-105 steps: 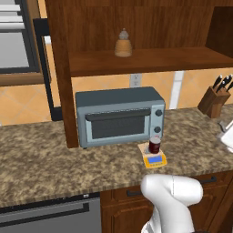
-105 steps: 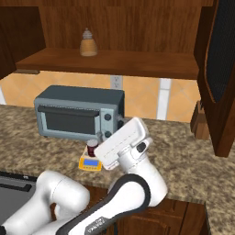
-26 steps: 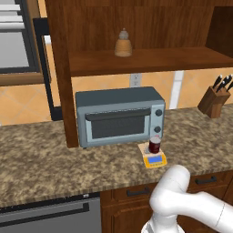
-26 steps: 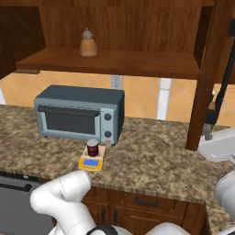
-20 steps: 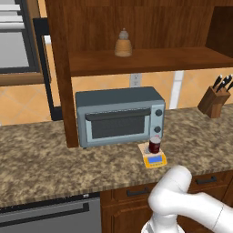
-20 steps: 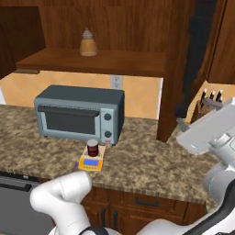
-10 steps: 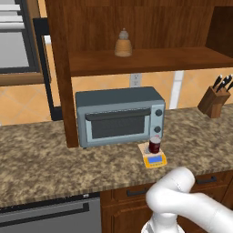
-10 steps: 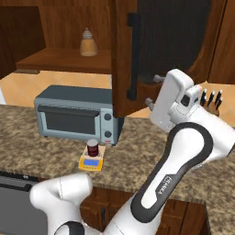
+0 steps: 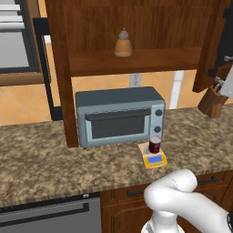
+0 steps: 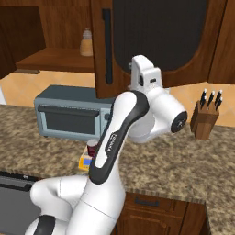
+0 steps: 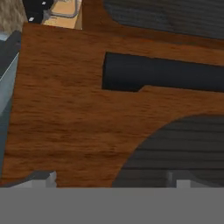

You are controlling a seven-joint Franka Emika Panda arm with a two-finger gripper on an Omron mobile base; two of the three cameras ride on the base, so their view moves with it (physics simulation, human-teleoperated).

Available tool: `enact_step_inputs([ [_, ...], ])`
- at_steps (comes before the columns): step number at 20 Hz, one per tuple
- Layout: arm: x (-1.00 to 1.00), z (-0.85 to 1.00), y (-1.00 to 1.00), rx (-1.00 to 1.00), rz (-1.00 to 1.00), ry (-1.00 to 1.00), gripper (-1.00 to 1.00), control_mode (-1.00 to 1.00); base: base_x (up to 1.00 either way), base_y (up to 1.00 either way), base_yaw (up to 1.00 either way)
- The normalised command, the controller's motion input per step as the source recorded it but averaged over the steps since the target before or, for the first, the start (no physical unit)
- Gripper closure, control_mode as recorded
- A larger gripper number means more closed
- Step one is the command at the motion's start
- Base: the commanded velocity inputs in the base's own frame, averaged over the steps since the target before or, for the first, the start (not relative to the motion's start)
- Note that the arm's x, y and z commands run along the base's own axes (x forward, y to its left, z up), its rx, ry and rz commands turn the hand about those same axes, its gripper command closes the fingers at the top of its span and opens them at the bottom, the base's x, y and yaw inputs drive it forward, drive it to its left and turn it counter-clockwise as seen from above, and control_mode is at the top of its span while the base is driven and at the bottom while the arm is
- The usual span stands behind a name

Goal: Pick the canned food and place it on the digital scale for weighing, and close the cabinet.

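Maroon can on scale; cabinet door partly shut.
We see the small maroon can [image 9: 154, 144] on the yellow-orange scale [image 9: 154, 159] atop the speckled counter [image 9: 41, 159]; our pincer [image 11: 111, 183], jaws apart, faces the dark brown cabinet door [image 10: 137, 41].

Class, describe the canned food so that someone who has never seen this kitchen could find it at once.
Start at the grey-blue toaster oven on the speckled stone counter. Just off its front right corner lies a small yellow digital scale, and the canned food stands upright on it. It is a small dark red cylinder, unlike the beige bottle on the cabinet shelf above.
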Motion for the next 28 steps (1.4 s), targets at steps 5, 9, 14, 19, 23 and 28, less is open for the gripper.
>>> enact_step_inputs([
  [5,0.74,0.05,0.0,0.0,-0.05,0.0,-1.0,-1.0,0.0,0.0,0.0],
  [9,0.49,0.06,-0.03,0.0,0.0,0.0,-1.0,-1.0,0.0,0.0,0.0],
  [14,0.76,0.0,0.0,0.0,0.0,0.0,-1.0,-1.0,0.0,0.0,0.0],
  [19,0.6,0.0,-0.01,0.0,0.0,0.0,-1.0,-1.0,0.0,0.0,0.0],
  [23,0.51,0.0,-0.03,0.0,0.0,0.0,-1.0,-1.0,0.0,0.0,0.0],
  [28,0.69,0.0,-0.04,0.0,0.0,-0.01,-1.0,-1.0,0.0,0.0,0.0],
])
